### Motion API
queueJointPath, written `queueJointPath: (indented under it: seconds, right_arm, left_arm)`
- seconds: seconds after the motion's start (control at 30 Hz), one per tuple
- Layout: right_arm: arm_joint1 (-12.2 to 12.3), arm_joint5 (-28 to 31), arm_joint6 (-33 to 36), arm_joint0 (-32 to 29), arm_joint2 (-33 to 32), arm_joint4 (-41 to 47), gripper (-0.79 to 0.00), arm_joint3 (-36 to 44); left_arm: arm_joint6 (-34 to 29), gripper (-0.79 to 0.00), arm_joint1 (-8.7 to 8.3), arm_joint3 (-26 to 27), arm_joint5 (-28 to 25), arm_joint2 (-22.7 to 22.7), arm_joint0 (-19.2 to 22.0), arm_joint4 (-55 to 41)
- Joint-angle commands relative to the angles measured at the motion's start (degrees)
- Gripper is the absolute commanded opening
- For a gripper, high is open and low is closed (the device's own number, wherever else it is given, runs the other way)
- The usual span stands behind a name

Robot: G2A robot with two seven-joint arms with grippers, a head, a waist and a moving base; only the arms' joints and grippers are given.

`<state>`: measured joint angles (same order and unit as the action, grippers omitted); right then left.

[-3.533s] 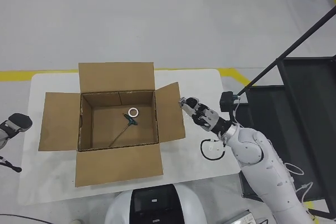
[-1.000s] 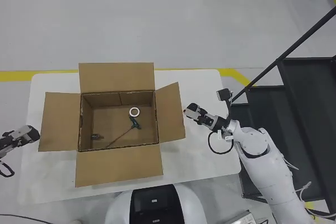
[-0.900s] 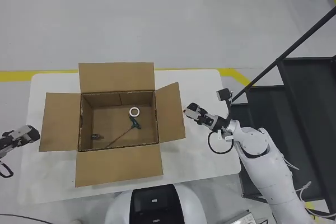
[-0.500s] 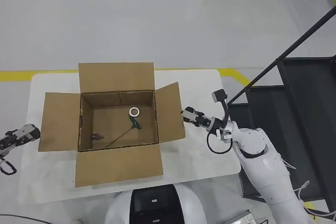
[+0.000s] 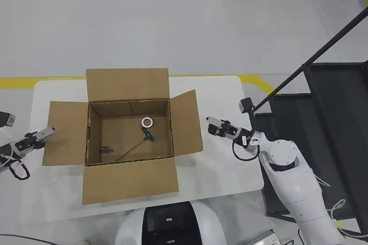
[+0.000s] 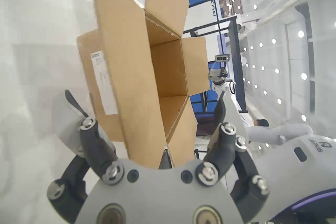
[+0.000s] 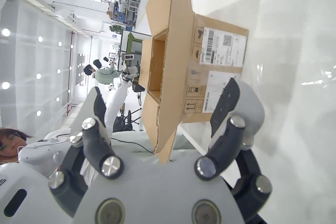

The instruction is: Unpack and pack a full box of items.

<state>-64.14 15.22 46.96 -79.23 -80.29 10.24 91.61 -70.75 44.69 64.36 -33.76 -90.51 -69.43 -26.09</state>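
White table (image 5: 221, 92) carries the cardboard box (image 5: 110, 109) at its middle, open, all four flaps splayed outward. Progress, my read: the box is far from full, only three small items on its floor, but packing looks finished, with no loose items left on the table. Flaps not closed, so sealing is left. Left gripper (image 5: 48, 131) sits at the outer edge of the left flap (image 5: 64, 131), fingers spread wide, holding nothing; the flap edge lines up between them in the left wrist view, contact unclear. Right gripper (image 5: 211, 127) is just beside the right flap (image 5: 187, 122), also spread and empty-handed. Contents: thin long tool (image 5: 135, 146) with a green head lying diagonally, white ring (image 5: 146, 122) just beside its head toward the back wall, small dark item (image 5: 104, 149) near the left wall, too small to identify.
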Motion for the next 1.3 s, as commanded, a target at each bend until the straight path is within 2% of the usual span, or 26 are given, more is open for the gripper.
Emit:
queueJointPath:
  seconds: [0.0, 0.07, 0.2, 0.33, 0.4, 0.57, 0.7, 0.9, 1.03, 1.17, 1.27]
  right_arm:
    - [-0.29, 0.47, 1.72, 1.03, 2.25, 2.34, 0.0, 0.16]
    - [-0.52, 1.59, 4.39, 2.08, 4.26, 4.5, 0.0, 0.91]
    - [-0.99, 2.33, 6.22, 4.17, 7.72, 6.37, 0.0, 3.34]
    - [-1.8, 1.64, 5.08, 7.41, 12.21, 6.31, 0.0, 2.69]
    - [-2.4, 1.57, 3.98, 9.84, 15.0, 5.48, 0.0, 0.94]
    - [-4.14, 0.45, 1.31, 16.85, 21.98, 1.31, 0.0, -6.21]
    - [-5.1, -1.48, 0.4, 20.86, 25.8, -3.72, 0.0, -9.73]
    - [-5.55, -2.27, 0.48, 22.11, 27.61, -6.21, 0.0, -11.47]
    - [-5.42, -2.27, 0.88, 22.05, 27.3, -7.21, 0.0, -10.42]
    - [-5.25, -2.29, 1.46, 21.71, 26.89, -7.82, 0.0, -8.44]
    - [-5.2, -1.85, 1.66, 21.28, 26.58, -7.01, 0.0, -7.04]
  left_arm:
    - [-0.4, 0.0, -0.18, 1.94, 0.61, 0.45, -0.17, -1.72]
    - [-0.72, 0.0, -0.56, 5.17, 0.93, -0.1, -1.43, -4.17]
    - [-3.65, 0.0, -1.45, 15.47, 3.85, -1.93, -5.34, -12.3]
    - [-4.48, 0.0, -2.23, 25.07, 4.68, -2.63, -8.34, -12.39]
    - [-4.75, 0.0, -2.48, 26.85, 4.96, -1.43, -8.43, -10.94]
    - [-5.18, 0.0, -2.55, 25.01, 5.4, 5.61, -4.28, -5.19]
    - [-2.93, 0.0, -2.27, 20.61, 3.15, 9.34, -0.27, -2.1]
    - [-3.67, 0.0, -2.49, 15.67, 3.9, 10.43, 3.31, -3.78]
    - [-7.7, 0.0, -2.64, 12.46, 7.92, 12.02, 6.16, -3.62]
    - [-8.88, 0.0, -2.67, 11.17, 9.1, 13.33, 9.97, -2.18]
    - [-8.0, 0.0, -2.85, 11.77, 8.22, 13.0, 10.68, -3.72]
